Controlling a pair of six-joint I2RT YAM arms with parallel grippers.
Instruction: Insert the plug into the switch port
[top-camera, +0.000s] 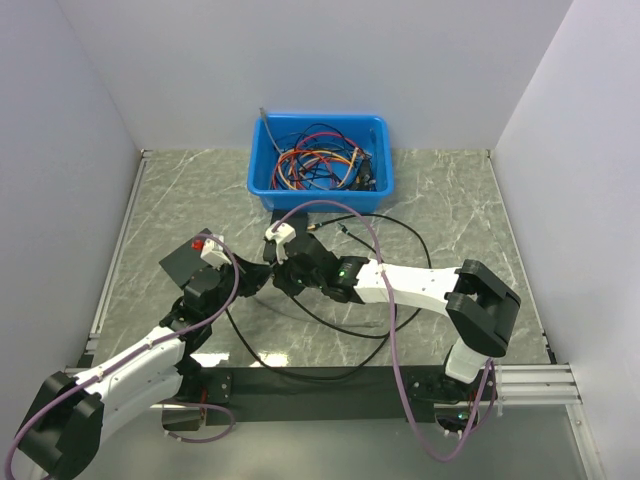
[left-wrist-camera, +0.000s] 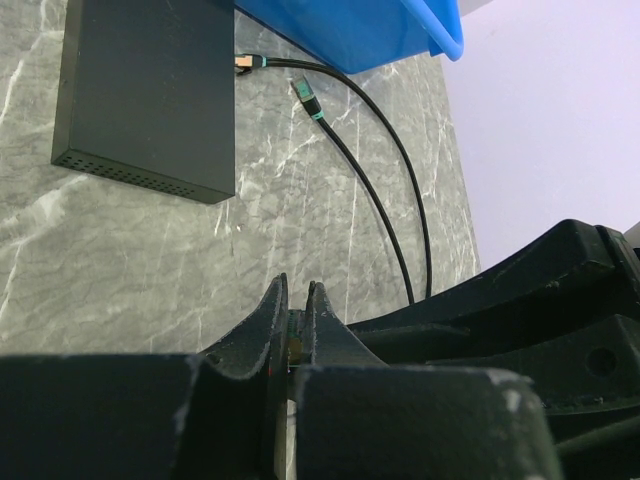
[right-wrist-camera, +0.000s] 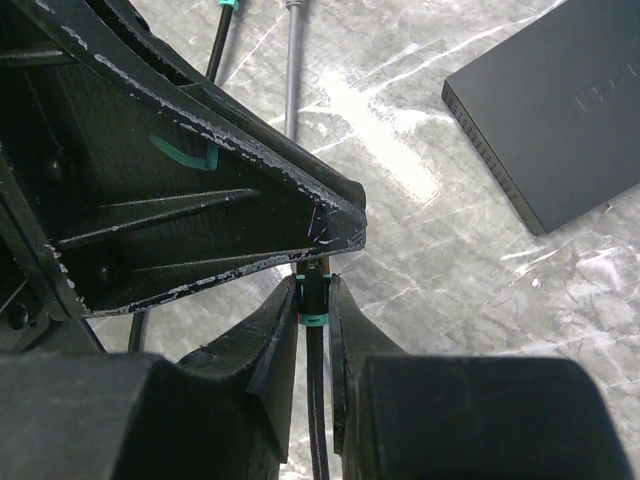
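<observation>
My left tool (left-wrist-camera: 297, 292) is pinched shut on the plug (right-wrist-camera: 313, 302). My right tool (right-wrist-camera: 313, 286) presses its fingers against the same plug's teal collar, and the left tool hides the tip. The switch (left-wrist-camera: 150, 90) lies well apart on the tabletop (top-camera: 450, 210), with two loose cable ends (left-wrist-camera: 305, 97) beside it, near the blue bin (top-camera: 258, 165).

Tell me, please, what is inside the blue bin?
A tangle of orange, black, red and blue cables fills the blue bin. They cover most of its floor, hiding anything underneath.
</observation>
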